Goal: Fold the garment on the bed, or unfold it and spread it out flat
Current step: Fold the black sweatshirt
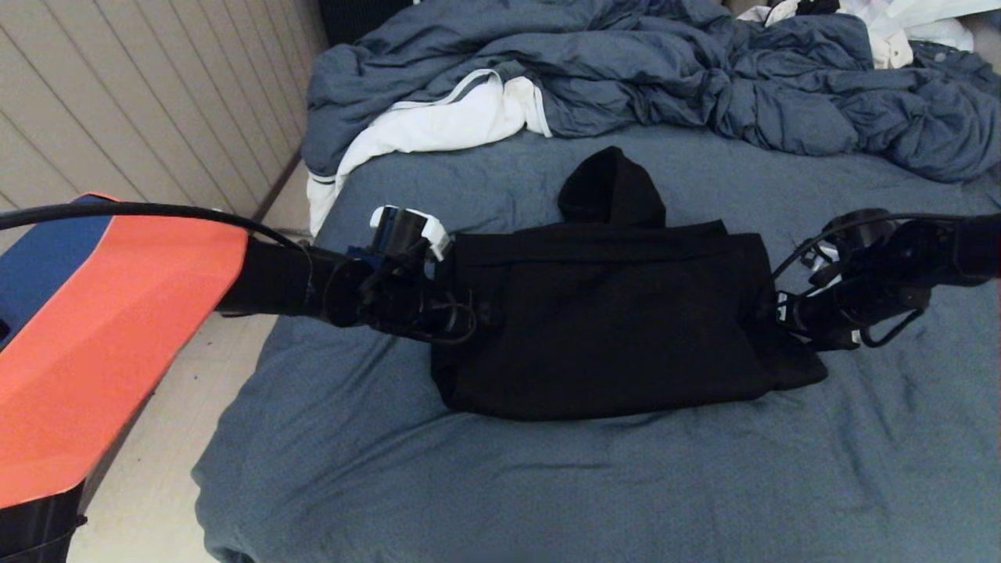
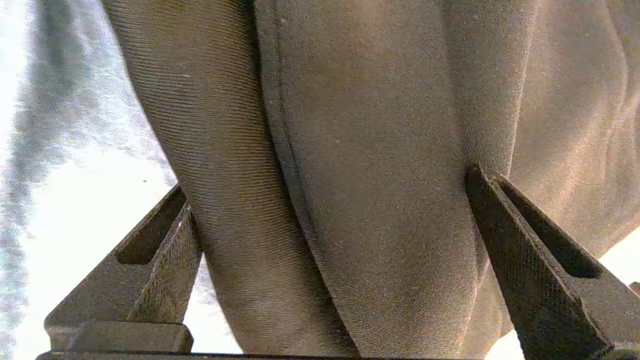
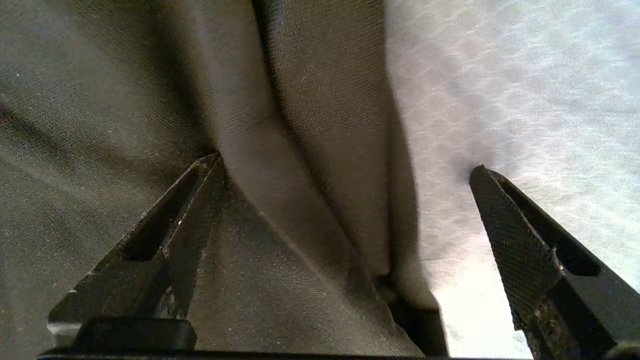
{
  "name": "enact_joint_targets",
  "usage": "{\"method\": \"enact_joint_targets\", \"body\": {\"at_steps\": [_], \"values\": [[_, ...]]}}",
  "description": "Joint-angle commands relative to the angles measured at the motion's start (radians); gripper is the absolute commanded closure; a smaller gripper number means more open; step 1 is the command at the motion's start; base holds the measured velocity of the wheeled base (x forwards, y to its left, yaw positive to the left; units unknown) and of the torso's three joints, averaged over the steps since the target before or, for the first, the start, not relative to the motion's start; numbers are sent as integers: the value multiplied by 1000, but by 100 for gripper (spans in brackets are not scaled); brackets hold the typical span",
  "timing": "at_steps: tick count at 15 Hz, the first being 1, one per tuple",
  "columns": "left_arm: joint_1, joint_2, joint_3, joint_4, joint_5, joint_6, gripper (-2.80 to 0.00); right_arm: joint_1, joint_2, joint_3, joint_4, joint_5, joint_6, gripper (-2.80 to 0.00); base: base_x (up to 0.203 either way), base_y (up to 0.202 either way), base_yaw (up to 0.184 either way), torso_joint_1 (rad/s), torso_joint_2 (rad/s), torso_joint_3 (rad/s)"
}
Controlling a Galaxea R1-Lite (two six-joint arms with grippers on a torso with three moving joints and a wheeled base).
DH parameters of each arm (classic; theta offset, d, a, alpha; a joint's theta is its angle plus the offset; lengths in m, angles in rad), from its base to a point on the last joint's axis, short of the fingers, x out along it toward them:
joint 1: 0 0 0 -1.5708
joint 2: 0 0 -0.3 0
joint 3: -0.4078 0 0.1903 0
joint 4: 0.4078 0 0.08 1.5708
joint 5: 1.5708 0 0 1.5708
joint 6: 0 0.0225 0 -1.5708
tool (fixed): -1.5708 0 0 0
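Observation:
The garment (image 1: 618, 320), a black hoodie, lies folded into a wide rectangle in the middle of the bed (image 1: 547, 485), its hood (image 1: 611, 188) pointing away from me. My left gripper (image 1: 468, 313) is at the hoodie's left edge and my right gripper (image 1: 770, 314) at its right edge. In the left wrist view the left gripper (image 2: 330, 200) is open, its fingers (image 2: 165, 250) spread wide with folds of the garment (image 2: 375, 150) filling the gap. The right gripper (image 3: 345, 195) is open too, straddling the garment's (image 3: 280, 150) edge, one finger (image 3: 515, 250) over bare sheet.
A rumpled blue-grey duvet (image 1: 704, 70) is heaped along the far side, with a white cloth with grey trim (image 1: 438, 125) at its left end. The bed's left edge drops to pale floor (image 1: 156, 469) beside a panelled wall. An orange and blue panel (image 1: 102, 336) stands at near left.

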Motion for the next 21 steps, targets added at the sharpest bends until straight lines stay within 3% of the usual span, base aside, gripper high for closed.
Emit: {"method": "enact_joint_targets", "body": {"at_steps": [1,13,14,15,16,21], "values": [[-4,4,0,1,-1,-2,-280,3,18,-1,3,1,0,-280,0,0,0,0,0,0],[-5,5,76,-70,23,4,-280,11,11,-4,3,0,-1,-280,0,0,0,0,0,0],[-5,-1,82,-70,25,4,-280,11,11,3,3,-1,-3,0,0,0,0,0,0,0],[-5,-4,84,-70,23,4,-280,11,8,7,3,0,-3,0,0,0,0,0,0,0],[-5,-4,82,-70,22,2,0,13,7,9,3,0,-3,0,0,0,0,0,0,0],[-6,-1,81,-70,23,3,0,23,7,12,3,2,-1,0,0,0,0,0,0,0]]}}
